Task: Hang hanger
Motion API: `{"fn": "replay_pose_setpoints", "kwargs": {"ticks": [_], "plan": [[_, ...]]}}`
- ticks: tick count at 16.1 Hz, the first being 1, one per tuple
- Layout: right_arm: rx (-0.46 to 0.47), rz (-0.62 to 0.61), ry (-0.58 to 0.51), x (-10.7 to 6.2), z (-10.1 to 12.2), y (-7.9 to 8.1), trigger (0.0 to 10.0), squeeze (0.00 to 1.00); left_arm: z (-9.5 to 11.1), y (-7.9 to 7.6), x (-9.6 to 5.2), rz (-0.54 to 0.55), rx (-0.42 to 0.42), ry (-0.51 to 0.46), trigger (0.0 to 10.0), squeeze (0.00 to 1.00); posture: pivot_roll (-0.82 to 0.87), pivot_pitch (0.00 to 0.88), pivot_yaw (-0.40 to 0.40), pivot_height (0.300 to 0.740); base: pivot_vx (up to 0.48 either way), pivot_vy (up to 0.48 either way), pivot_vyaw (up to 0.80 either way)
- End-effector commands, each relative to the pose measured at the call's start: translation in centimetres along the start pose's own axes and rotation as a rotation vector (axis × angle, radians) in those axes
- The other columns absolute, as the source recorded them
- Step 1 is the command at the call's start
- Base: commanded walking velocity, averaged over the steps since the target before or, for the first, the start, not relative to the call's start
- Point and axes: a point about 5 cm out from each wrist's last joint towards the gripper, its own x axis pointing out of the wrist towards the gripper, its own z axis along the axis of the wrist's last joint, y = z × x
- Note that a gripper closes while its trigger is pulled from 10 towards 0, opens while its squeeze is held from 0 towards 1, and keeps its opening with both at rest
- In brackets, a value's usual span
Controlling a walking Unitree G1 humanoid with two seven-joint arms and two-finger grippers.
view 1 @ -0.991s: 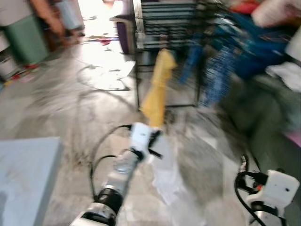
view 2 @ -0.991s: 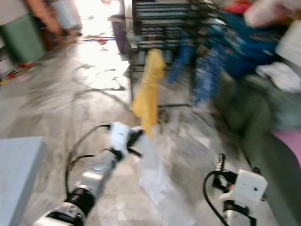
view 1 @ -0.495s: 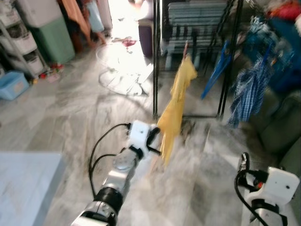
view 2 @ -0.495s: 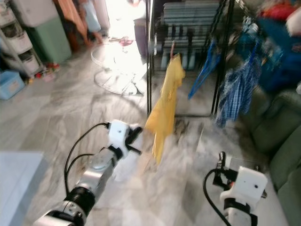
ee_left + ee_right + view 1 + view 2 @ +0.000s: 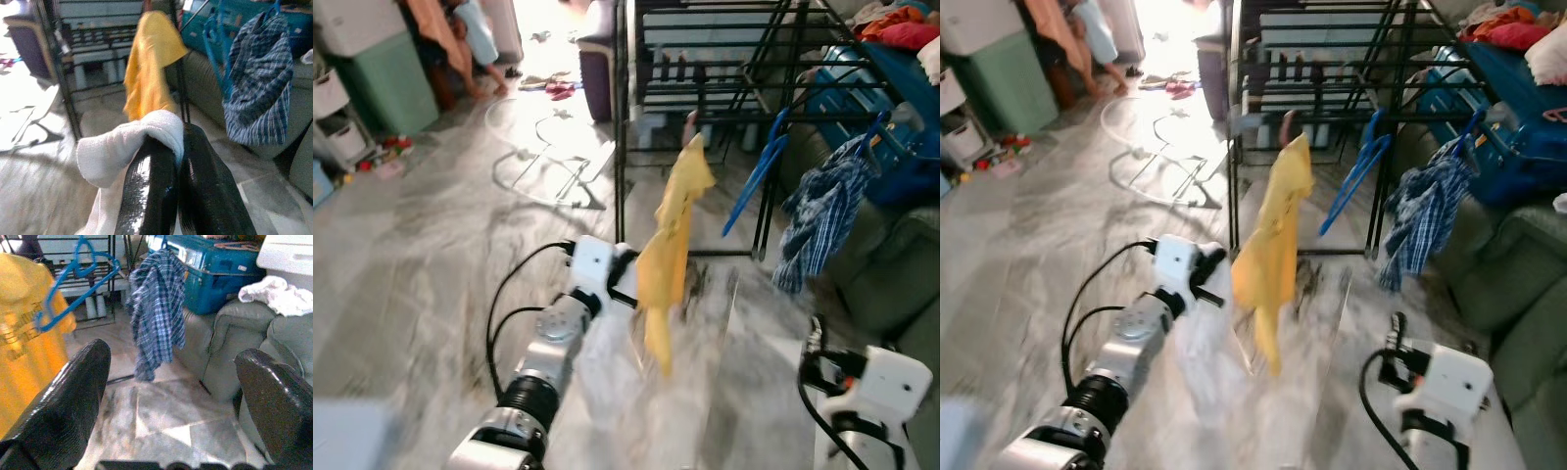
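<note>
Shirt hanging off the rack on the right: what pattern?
Blue and white plaid shirt, clearest in the right wrist view.

Green sofa (image 5: 891, 264) beside blue suitcase (image 5: 215, 279)

Left gripper (image 5: 178, 147) fingers pressed together; right gripper (image 5: 171, 382) fingers spread.

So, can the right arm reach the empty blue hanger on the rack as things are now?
Probably not yet. The right claw is open and holds nothing, low beside the robot, while the blue hanger hangs farther ahead on the black rack. Nothing seems to block the way, but the robot would likely need to step closer.
</note>
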Motion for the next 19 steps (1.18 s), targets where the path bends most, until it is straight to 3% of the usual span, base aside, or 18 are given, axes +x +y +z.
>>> {"fn": "replay_pose_setpoints", "kwargs": {"ticks": [1, 11, 16, 19], "plan": [[0.008, -0.004, -0.008, 0.1, 0.3, -0.1, 10.0, 0.0, 0.9, 0.1, 0.4, -0.013, 0.027, -0.028, 0.0, 0.0, -0.06, 0.031, 0.011, 0.74, 0.435, 0.0, 0.0], [0.011, 0.057, 0.032, 0.1, -0.4, 1.1, 10.0, 0.0, 0.6, 0.2, 0.2, -0.034, 0.034, -0.004, 0.0, 0.0, -0.05, 0.03, 0.022, 0.74, 0.426, 0.0, 0.0], [0.019, 0.133, 0.024, 0.7, 0.3, 2.6, 10.0, 0.0, 0.3, -0.4, 0.1, -0.063, 0.029, 0.0, 0.0, 0.0, -0.06, 0.044, 0.029, 0.74, 0.0, 0.0, 0.0], [0.024, 0.235, 0.018, 1.9, 0.8, 4.7, 10.0, 0.0, 0.2, -0.5, -0.1, -0.085, 0.037, 0.005, 0.0, 0.0, -0.05, 0.066, 0.035, 0.74, 0.0, 0.0, 0.0]]}}
